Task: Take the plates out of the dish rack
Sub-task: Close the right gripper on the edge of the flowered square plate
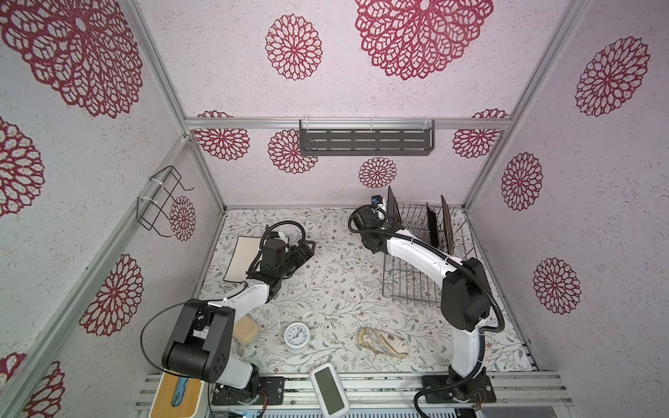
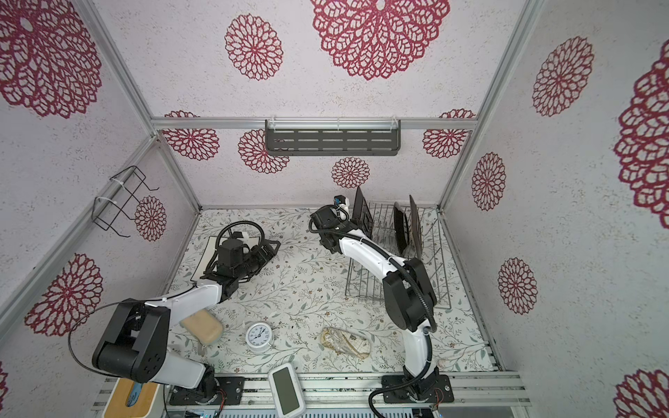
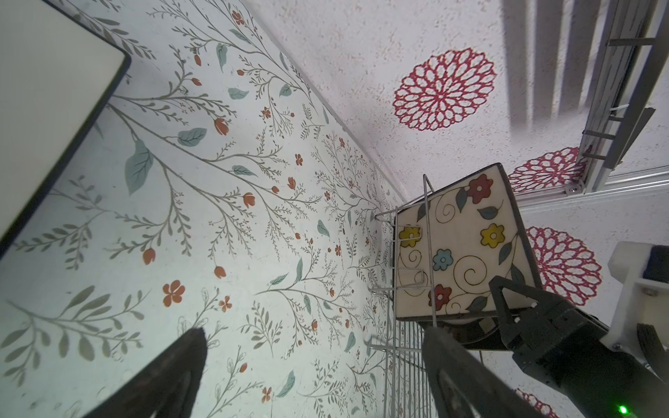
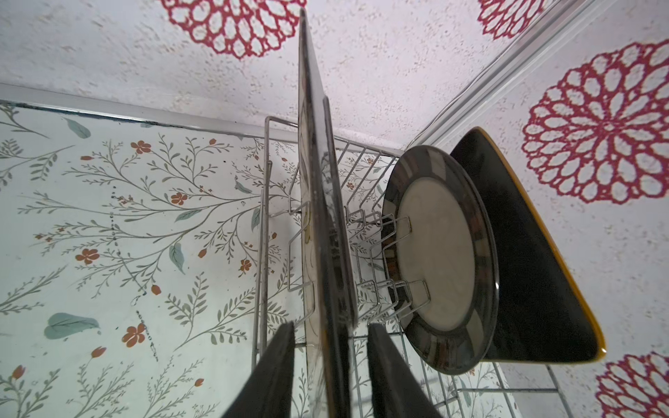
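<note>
Since the rack (image 1: 405,286) props it upright, the flowered plate (image 4: 325,217) at its back-left end sits edge-on between the right gripper's (image 4: 329,325) jaws, slim gaps either side, not clamped yet. Left gripper (image 1: 306,249) gapes empty, well off the rack.

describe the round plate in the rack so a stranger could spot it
Find the wire dish rack in the table's far right corner. The round plate stands middle of three there: cream with a dark striped rim, its neighbours straight-edged.
</note>
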{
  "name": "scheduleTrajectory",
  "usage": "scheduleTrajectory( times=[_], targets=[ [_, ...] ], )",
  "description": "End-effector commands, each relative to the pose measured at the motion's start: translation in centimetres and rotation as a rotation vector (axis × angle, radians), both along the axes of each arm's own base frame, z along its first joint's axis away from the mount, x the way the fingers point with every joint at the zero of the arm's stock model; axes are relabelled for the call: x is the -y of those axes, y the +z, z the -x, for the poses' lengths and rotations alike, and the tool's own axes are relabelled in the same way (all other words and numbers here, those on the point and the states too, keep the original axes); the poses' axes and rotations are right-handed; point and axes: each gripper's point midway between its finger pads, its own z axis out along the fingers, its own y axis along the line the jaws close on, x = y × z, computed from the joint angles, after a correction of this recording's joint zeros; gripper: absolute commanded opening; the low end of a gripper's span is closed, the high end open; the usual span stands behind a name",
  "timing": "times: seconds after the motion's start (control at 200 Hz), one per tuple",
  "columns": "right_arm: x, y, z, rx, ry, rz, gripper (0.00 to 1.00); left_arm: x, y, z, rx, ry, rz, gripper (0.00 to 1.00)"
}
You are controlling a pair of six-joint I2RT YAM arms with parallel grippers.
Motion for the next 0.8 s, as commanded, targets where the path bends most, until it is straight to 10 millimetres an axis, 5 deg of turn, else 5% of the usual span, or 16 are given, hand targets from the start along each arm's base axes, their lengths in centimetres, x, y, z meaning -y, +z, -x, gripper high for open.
scheduleTrajectory(
  times=[0.0,0.796],
  targets=[
    [1.0,1.6,-0.5,0.042,-0.044,0.009,0.34,-0.4,0.6,0.1,0.025,0.006,-0.013,0.97],
    [1.8,0.4,-0.4,0.051,-0.083,0.039,0.14,-1.2,3.4,1.1,0.059,0.011,-0.057,0.97]
  ],
)
